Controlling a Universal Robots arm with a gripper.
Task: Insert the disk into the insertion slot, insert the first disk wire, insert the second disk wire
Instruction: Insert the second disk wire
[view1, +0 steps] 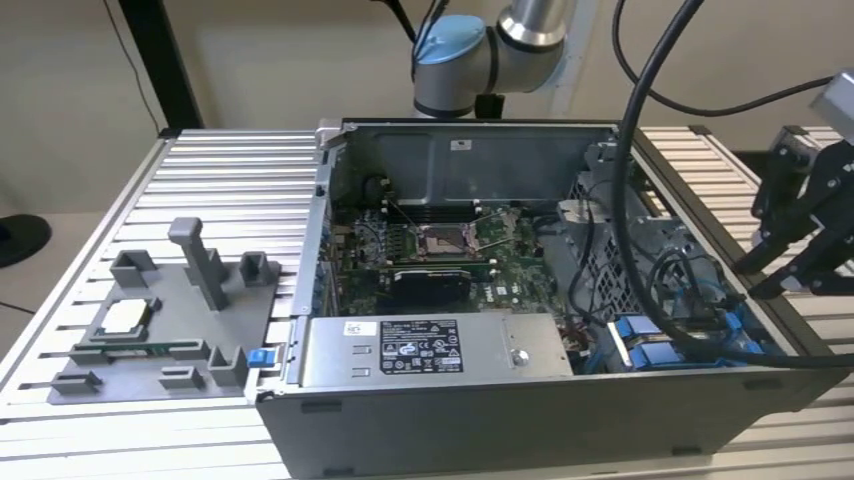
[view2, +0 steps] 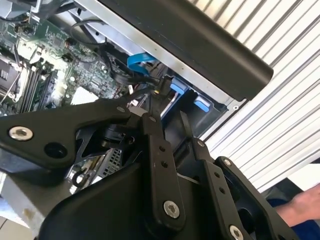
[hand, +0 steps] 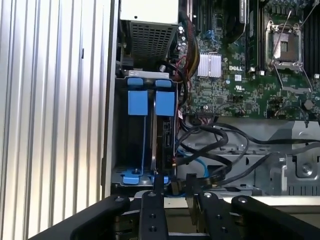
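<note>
Down at the drive bay (hand: 116, 172), the gripper (hand: 175, 179) looks to have its fingers spread apart, holding nothing. Any tilt and it could jam beside the disk (hand: 165, 137) or snag the loose cables (hand: 220, 140).

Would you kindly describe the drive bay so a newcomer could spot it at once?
Find the open computer case on the ribbed table. At its near corner on the exterior view's right, beside the wide grey box with a sticker, sits the drive bay. Bright blue plastic tabs set it apart from that box and the green circuit board.
</note>
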